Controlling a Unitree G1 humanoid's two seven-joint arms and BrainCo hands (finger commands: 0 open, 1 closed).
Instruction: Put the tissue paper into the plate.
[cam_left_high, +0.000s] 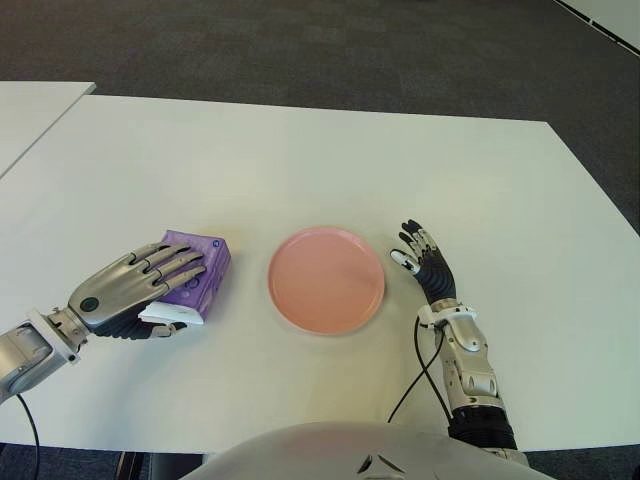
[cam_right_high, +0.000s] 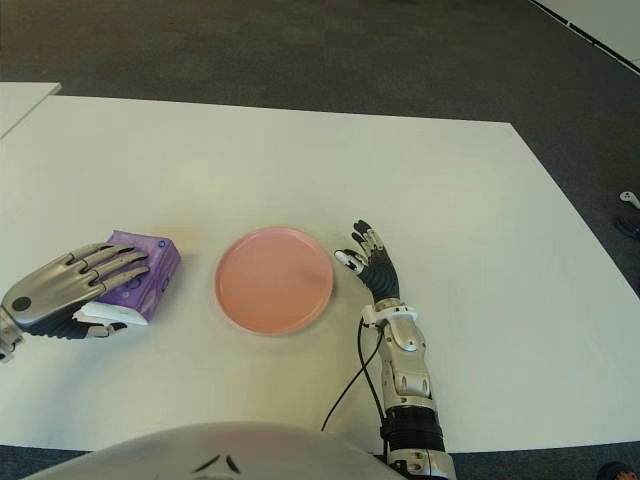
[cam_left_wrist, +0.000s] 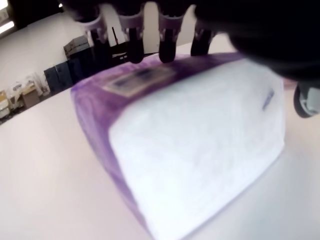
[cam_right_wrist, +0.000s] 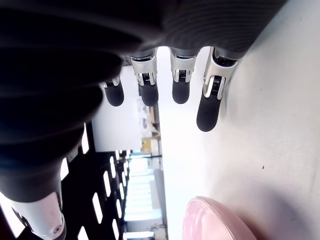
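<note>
Nearest to the robot, the right hand (cam_left_high: 425, 262) shows above the white table (cam_left_high: 330, 160), just beside the right rim of the pink plate (cam_left_high: 327, 279). Its fingers (cam_right_wrist: 208, 102) are stretched out and a little spread, and they hold nothing. I cannot tell if the hand touches the table. In the right wrist view a part of the plate's rim shows close to this hand.

On the left side, the left hand (cam_left_high: 140, 285) is laid over the tissue paper (cam_left_high: 198, 268), a purple pack with a white end face. The four fingers (cam_left_wrist: 132, 37) lie side by side across the top of the pack, with their tips near its far edge, and the thumb (cam_left_wrist: 306, 97) shows at the side of the white end. So the hand is open over the pack. The pack sits on the table to the left of the plate, close to it but not touching it.

The plate is in the middle, between the two hands, and nothing lies in it.

Farther away the table stretches to a dark carpet floor (cam_left_high: 350, 50). A second white table (cam_left_high: 30, 110) shows at the far left.
</note>
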